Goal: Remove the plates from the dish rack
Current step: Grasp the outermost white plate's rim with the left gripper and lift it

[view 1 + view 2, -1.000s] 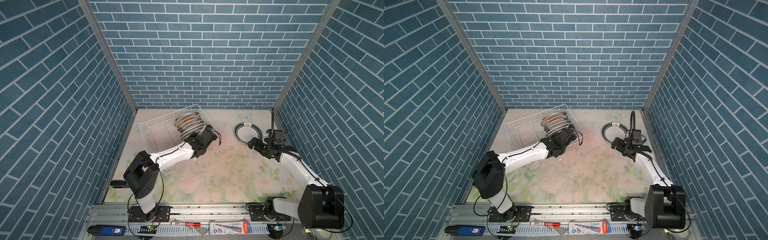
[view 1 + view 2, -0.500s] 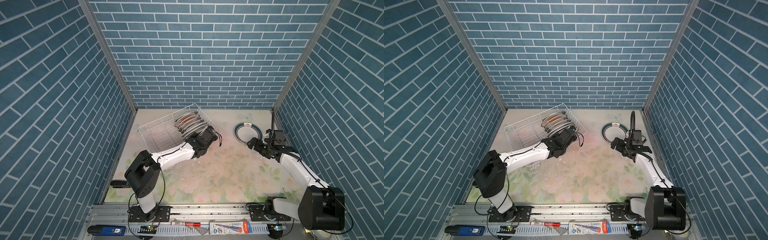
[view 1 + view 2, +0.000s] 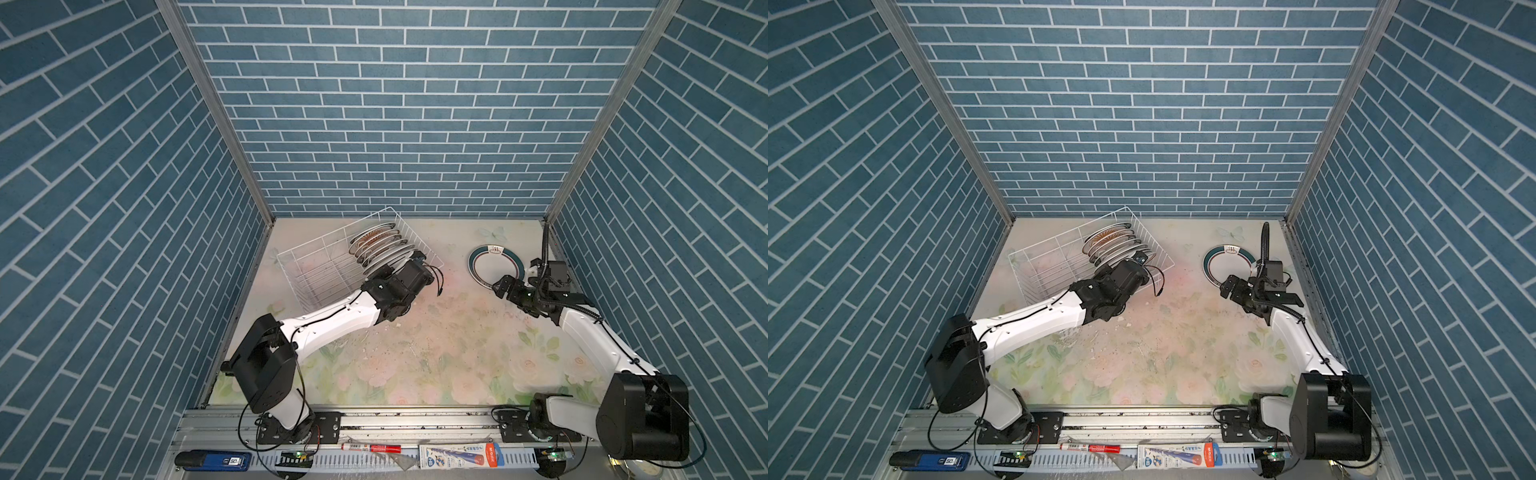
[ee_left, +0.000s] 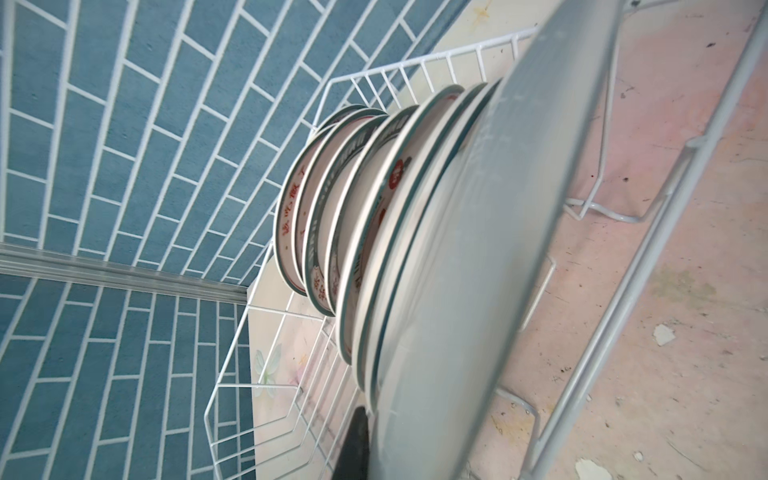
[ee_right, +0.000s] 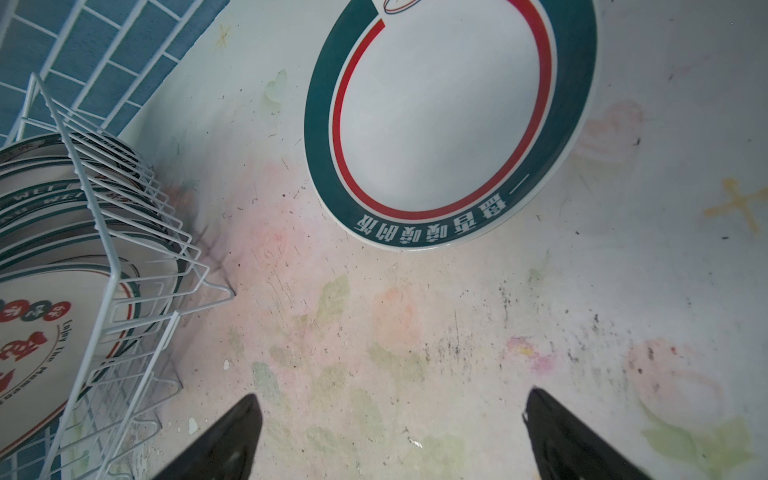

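One racked plate (image 5: 41, 286) reads "Enjoy The"; another plate (image 5: 50, 193), "WEI".

Backdrop, 3 sides closed.
Teal brick-pattern walls (image 3: 399, 104) w/ silver metal corner posts (image 3: 222, 124); pale floral-print bench (image 3: 457, 340), scuffed & speckled; even light.

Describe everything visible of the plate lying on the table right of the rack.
The plate is round, glossy like ceramic: white centre, thin red ring, broad dark green rim band with white Chinese characters and a small emblem. It lies flat, face up, on the floral table, apart from the dish rack. The open right gripper is short of it; only the table touches it.
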Motion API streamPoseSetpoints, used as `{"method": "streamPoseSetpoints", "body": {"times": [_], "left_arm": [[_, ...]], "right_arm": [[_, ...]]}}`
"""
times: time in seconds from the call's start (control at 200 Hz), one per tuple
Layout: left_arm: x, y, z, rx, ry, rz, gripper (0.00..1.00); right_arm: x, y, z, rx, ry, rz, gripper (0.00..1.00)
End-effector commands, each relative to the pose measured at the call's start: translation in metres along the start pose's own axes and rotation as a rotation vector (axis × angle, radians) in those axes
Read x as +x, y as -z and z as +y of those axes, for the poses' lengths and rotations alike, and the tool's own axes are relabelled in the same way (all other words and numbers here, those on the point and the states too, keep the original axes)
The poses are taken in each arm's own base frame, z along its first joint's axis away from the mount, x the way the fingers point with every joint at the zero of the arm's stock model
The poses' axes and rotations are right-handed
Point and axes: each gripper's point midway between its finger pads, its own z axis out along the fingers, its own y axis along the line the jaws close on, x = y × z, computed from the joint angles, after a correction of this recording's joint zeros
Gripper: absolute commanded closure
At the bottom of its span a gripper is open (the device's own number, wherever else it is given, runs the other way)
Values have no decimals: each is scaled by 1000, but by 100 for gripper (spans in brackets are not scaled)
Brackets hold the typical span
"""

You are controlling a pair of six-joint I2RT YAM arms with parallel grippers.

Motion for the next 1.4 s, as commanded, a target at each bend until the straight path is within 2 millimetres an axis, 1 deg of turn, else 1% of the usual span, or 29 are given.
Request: {"method": "streamPoseSetpoints", "body": {"times": [0.0, 0.22, 0.375, 0.455, 0.58, 0.76, 0.87, 0.95, 1.015, 1.125, 1.275, 1.395], "left_arm": [[-8, 16, -2, 23, 36, -46, 100], [-9, 26, -6, 43, 21, -64, 100], [-17, 44, -14, 124, 27, -114, 100], [-20, 54, -15, 175, 41, -138, 100], [-21, 64, -15, 230, 58, -168, 100], [-17, 64, -18, 244, 43, -166, 100], [-19, 63, -23, 260, 40, -169, 100], [-20, 62, -23, 253, 37, -166, 100], [-21, 62, -21, 243, 42, -169, 100], [-29, 69, -14, 251, 81, -207, 100], [-39, 81, 2, 237, 156, -278, 100], [-44, 87, 14, 212, 194, -324, 100]], "right_arm": [[6, -2, -1, -4, 14, 14, 1], [8, -2, -1, -6, 18, 13, 1], [10, -2, -3, -4, 15, 15, 1], [11, -3, -4, 1, 13, 21, 1], [12, -4, -8, 21, 9, 26, 1], [13, -5, -8, 17, 9, 24, 1], [12, -5, -7, 11, 10, 24, 1], [12, -4, -6, 9, 12, 22, 1], [11, -2, -6, 7, 13, 18, 1], [11, 1, -4, -2, 16, 10, 1], [10, 7, 1, -27, 29, -18, 1], [9, 15, 10, -79, 42, -55, 1]]}}
